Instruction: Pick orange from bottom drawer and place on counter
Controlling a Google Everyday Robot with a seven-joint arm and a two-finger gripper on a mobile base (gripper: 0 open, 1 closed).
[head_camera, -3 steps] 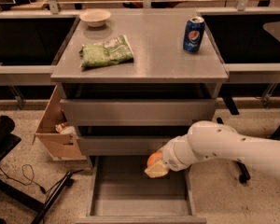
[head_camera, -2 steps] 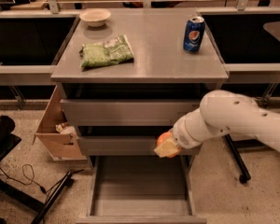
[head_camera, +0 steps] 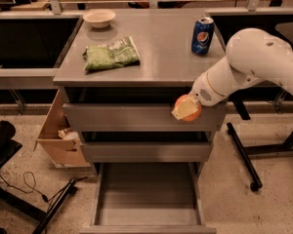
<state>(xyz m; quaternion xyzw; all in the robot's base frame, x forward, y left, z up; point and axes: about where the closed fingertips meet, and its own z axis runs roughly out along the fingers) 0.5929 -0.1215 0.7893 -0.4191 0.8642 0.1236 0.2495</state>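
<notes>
The orange [head_camera: 191, 112] is held in my gripper [head_camera: 186, 109], in front of the top drawer's right end, just below the counter's front edge. The gripper is shut on the orange; a pale finger [head_camera: 181, 112] covers part of the fruit. The white arm [head_camera: 249, 57] comes in from the right. The bottom drawer [head_camera: 147, 194] is pulled open below and its tray shows nothing inside. The counter [head_camera: 161, 52] is the grey metal top above.
On the counter lie a green bag [head_camera: 111, 54], a blue soda can [head_camera: 202, 35] at the right and a pale bowl [head_camera: 99, 18] at the back left. A cardboard box [head_camera: 58, 135] stands left of the cabinet. Dark side tables flank it.
The gripper has lifted the orange up and to the right, from just above the open bottom drawer to the level of the top drawer.
</notes>
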